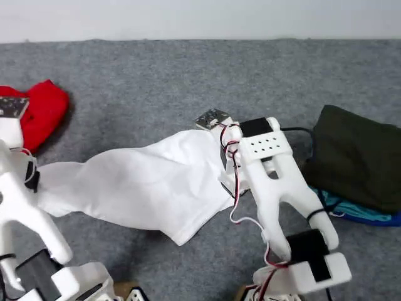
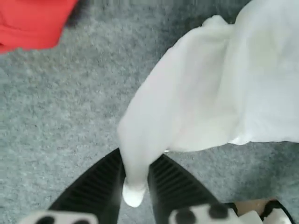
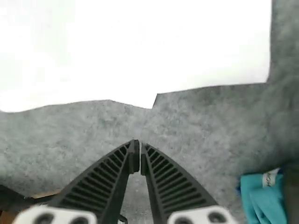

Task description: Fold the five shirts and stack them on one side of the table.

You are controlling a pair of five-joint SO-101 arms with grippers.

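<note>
A white shirt (image 1: 144,182) lies spread and rumpled across the middle of the grey table (image 1: 156,81). My left gripper (image 2: 135,161) is shut on its left end, with a fold of white cloth (image 2: 219,93) pinched between the black fingers; in the high view it sits at the table's left edge (image 1: 31,179). My right gripper (image 3: 137,144) is shut with nothing in it, just above bare felt beside the white shirt's (image 3: 140,46) right edge, near the centre of the table (image 1: 225,157).
A crumpled red shirt (image 1: 44,110) (image 2: 32,21) lies at the far left, close to the left arm. At the right, a folded dark green shirt (image 1: 357,157) rests on a teal one (image 1: 351,210) (image 3: 259,193) and a blue one (image 1: 391,219).
</note>
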